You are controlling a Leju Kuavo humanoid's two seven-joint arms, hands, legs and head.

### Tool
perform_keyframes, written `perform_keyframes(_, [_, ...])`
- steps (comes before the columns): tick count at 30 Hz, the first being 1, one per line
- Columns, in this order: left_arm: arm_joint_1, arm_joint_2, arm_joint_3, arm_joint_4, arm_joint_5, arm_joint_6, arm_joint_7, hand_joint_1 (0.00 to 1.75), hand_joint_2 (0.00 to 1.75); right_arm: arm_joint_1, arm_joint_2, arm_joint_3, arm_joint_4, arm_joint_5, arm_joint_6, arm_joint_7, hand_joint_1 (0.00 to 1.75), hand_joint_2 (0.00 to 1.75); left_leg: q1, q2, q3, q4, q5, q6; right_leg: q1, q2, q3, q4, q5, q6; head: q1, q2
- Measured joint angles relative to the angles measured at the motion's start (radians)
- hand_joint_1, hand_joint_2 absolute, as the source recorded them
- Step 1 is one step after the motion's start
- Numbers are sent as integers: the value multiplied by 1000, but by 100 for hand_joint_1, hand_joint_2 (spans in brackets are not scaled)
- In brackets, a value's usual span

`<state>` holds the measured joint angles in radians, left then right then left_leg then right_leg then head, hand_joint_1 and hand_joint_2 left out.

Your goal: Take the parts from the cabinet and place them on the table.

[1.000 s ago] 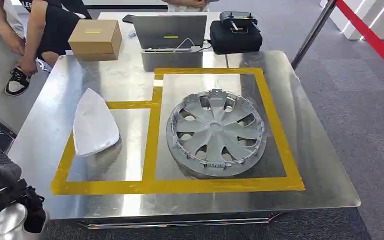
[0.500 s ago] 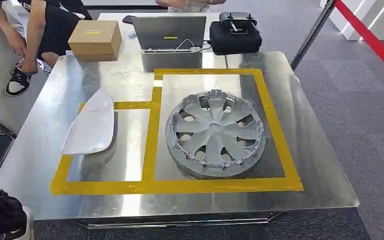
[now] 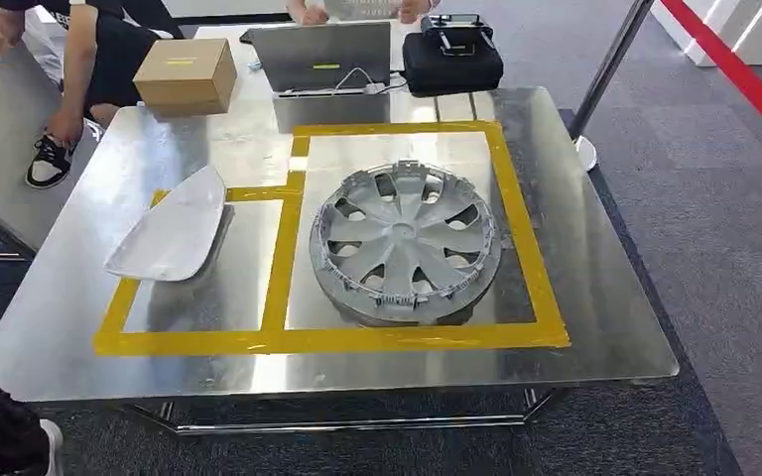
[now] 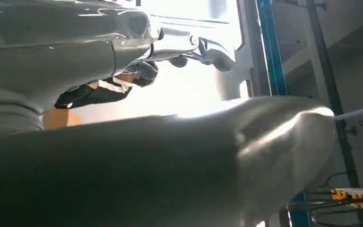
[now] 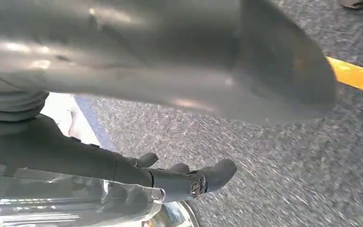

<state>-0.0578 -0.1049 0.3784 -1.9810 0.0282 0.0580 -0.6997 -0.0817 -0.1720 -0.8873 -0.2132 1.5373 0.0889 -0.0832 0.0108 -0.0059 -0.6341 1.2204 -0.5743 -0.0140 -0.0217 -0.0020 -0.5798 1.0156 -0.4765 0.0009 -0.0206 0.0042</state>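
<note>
Both hands hold nothing. From its wrist camera the left hand (image 4: 137,71) shows a thick grey thumb stretched out in front and darker fingers (image 4: 203,49) curved loosely apart, nothing between them; the same hand peeks into the head view's lower left corner, dark and low beside the table edge. Seen from its own wrist, the right hand (image 5: 160,156) hangs over grey carpet (image 5: 274,165), thumb extended and dark fingers (image 5: 217,172) slightly curled with gaps between them. On the shiny metal table (image 3: 605,297), yellow tape (image 3: 283,258) marks two boxes. A grey wheel cover (image 3: 405,243) lies flat inside the larger one, and a pale curved panel (image 3: 171,238) rests across the far left corner of the smaller box, overlapping the tape. Beyond the table stand a cardboard box (image 3: 185,74), a laptop (image 3: 321,55) and a black case (image 3: 451,59), with a seated person (image 3: 109,50) at the far left.
</note>
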Motion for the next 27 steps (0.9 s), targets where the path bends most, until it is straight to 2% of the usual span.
perform_keyframes(1, [4, 0, 0, -3, 0, 1, 0, 0, 0, -1, 1, 0, 0, 0, 0, -1, 0, 0, -2, 0, 66, -94, 27, 6, 1, 1, -1, 0, 5, 2, 1, 0])
perform_keyframes(2, [6, 1, 0, -9, 0, 0, 0, 0, 0, -1, 2, 0, 0, 2, -1, -2, 0, 0, -6, 0, 138, -195, 38, 17, 1, 1, -2, 0, 11, 4, 0, 0])
perform_keyframes(3, [6, 1, -1, -16, 0, -5, 0, 0, 0, -1, 6, 0, 0, 5, -1, -3, 0, 0, -12, 0, 167, -240, 22, 21, 6, 1, -8, 1, 16, 11, 2, 0])
perform_keyframes(5, [13, 2, 0, -23, -2, -9, 0, 0, 0, -2, 8, 1, 0, 9, -1, -3, 0, 0, -18, -1, 159, -244, 24, 24, 0, 0, -12, 0, 28, 25, 0, 0])
perform_keyframes(7, [31, 3, 0, -26, -8, -13, 0, 0, 0, 0, 11, 1, 0, 15, -1, -5, 0, 0, -17, 2, 148, -252, 42, 39, -2, 1, -14, -6, 38, 40, -1, 0])
perform_keyframes(8, [37, 2, 0, -31, -9, -15, 0, 0, 0, 0, 13, 1, 0, 15, -1, -7, 0, 0, -12, 9, 143, -255, 52, 47, -4, 2, -22, 11, 13, 41, 2, 0])
perform_keyframes(9, [43, 2, 0, -34, -11, -16, 0, 0, 0, 0, 13, 1, 0, 17, -1, -8, 0, 0, -12, 8, 134, -255, 58, 54, -3, 2, -37, 53, -37, 43, 4, 0])
perform_keyframes(10, [53, 2, 1, -36, -11, -18, 0, 0, 0, -1, 13, 1, 0, 19, -1, -12, 0, 0, -13, 9, 123, -255, 67, 57, -3, 2, -61, 126, -98, 46, 4, 0])
perform_keyframes(11, [63, 2, 1, -37, -13, -22, 0, 0, 0, -3, 14, 2, 0, 21, -1, -19, 0, 0, -14, 11, 111, -253, 77, 59, -3, 2, -85, 208, -148, 49, 4, 0])
perform_keyframes(12, [73, 2, 1, -38, -14, -26, 0, 0, 0, -6, 17, 2, 0, 25, -1, -24, 0, 0, -16, 12, 97, -252, 87, 59, -3, 2, -101, 275, -172, 51, 4, 0])
perform_keyframes(13, [82, 2, 1, -38, -14, -32, 0, 0, 0, -9, 21, 3, 0, 28, -1, -29, 0, 0, -16, 13, 87, -251, 96, 59, -3, 2, -97, 303, -164, 51, 3, 0])
perform_keyframes(14, [88, 2, 2, -38, -14, -38, 0, 0, 0, -12, 24, 5, 0, 31, -1, -30, 0, 0, -17, 14, 75, -249, 104, 57, -3, 2, -74, 287, -136, 49, 4, 0])
perform_keyframes(15, [92, 2, 3, -38, -14, -41, 0, 0, 0, -16, 27, 7, 0, 33, -1, -32, 0, 0, -17, 13, 64, -245, 111, 55, -3, 2, -32, 234, -100, 47, 3, 0])
perform_keyframes(16, [95, 2, 4, -38, -14, -43, 0, 0, 0, -21, 30, 9, 0, 34, -1, -34, 0, 0, -17, 13, 52, -239, 117, 52, -3, 2, 33, 139, -63, 44, 4, 0])
perform_keyframes(17, [96, 3, 5, -39, -14, -48, 0, 0, 0, -27, 32, 10, 0, 34, -1, -34, 0, 0, -17, 13, 46, -231, 121, 47, -3, 2, 101, 39, -55, 41, 4, 0])
perform_keyframes(18, [99, 4, 6, -42, -14, -52, 0, 0, 0, -34, 34, 12, 0, 34, -1, -35, 0, 0, -22, 13, 36, -223, 125, 42, 0, 2, 140, -28, -80, 39, 4, 0])
perform_keyframes(20, [101, 5, 11, -47, -14, -59, 0, 0, 0, -39, 40, 19, 0, 34, 2, -35, 0, 0, -20, 13, 31, -221, 138, 29, 5, 3, 125, -32, -81, 31, 3, 0])
perform_keyframes(21, [105, 6, 13, -50, -14, -61, 0, 0, 0, -38, 43, 21, 0, 34, 3, -34, 0, 0, -18, 13, 31, -223, 145, 24, 8, 3, 123, -30, -77, 23, 2, 0])
perform_keyframes(22, [110, 8, 14, -53, -14, -61, 0, 0, 0, -36, 47, 24, 1, 34, 6, -31, 0, 0, -17, 12, 29, -224, 152, 18, 4, 2, 115, -34, -66, 10, 3, 0])
perform_keyframes(23, [115, 10, 16, -56, -16, -61, 0, 0, 0, -37, 52, 25, 1, 34, 8, -29, 0, 0, -13, 10, 20, -214, 128, 11, 2, -3, 107, -34, -56, 0, 3, 0])
perform_keyframes(24, [118, 12, 18, -58, -19, -62, 0, 0, 0, -37, 53, 26, 1, 34, 9, -27, 0, 0, -13, 9, 7, -177, 70, 5, 2, -4, 95, -34, -45, -7, -2, 0])
perform_keyframes(26, [124, 12, 18, -61, -21, -62, 0, 0, 0, -36, 60, 27, 1, 34, 11, -27, 0, 0, -8, 8, -37, -30, -43, -5, 2, -7, 67, -33, -24, -11, -3, 0])
perform_keyframes(27, [129, 12, 19, -62, -23, -62, 0, 0, 0, -35, 63, 27, 1, 34, 11, -27, 0, 0, -7, 8, -56, 47, -75, -8, 2, -8, 50, -32, -11, -10, -4, 0])
